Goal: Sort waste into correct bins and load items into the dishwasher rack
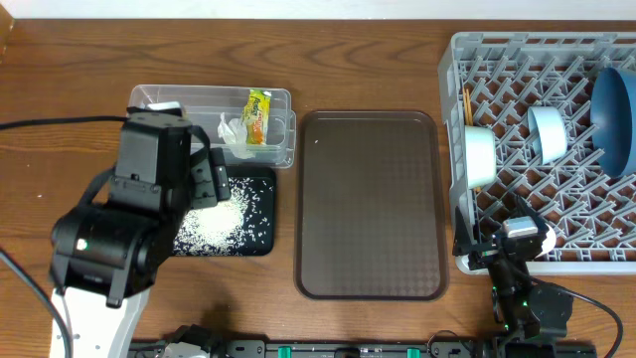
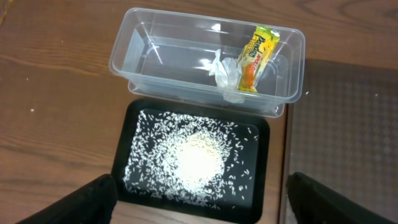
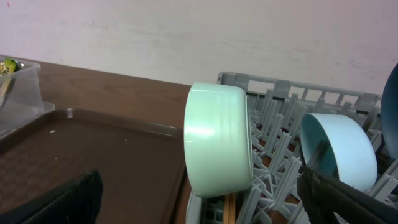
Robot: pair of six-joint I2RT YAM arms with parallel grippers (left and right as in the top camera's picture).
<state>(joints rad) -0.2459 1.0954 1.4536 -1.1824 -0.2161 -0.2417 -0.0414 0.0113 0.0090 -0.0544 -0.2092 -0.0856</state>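
The black tray holds a heap of white rice grains, also seen from overhead. The clear tub behind it holds the crumpled tissue and the snack wrapper. My left gripper hovers over the tray's near edge, open and empty. The grey rack holds the white green-rimmed bowl on its side, the small pale-blue bowl, the large blue bowl and the chopsticks. My right gripper is open and empty, just in front of the green-rimmed bowl. The pink cup is out of view.
A large dark brown serving tray lies between the bins and the rack. My left arm covers the table's left front. A cable runs along the left side. The rack's near-left corner is beside my right gripper.
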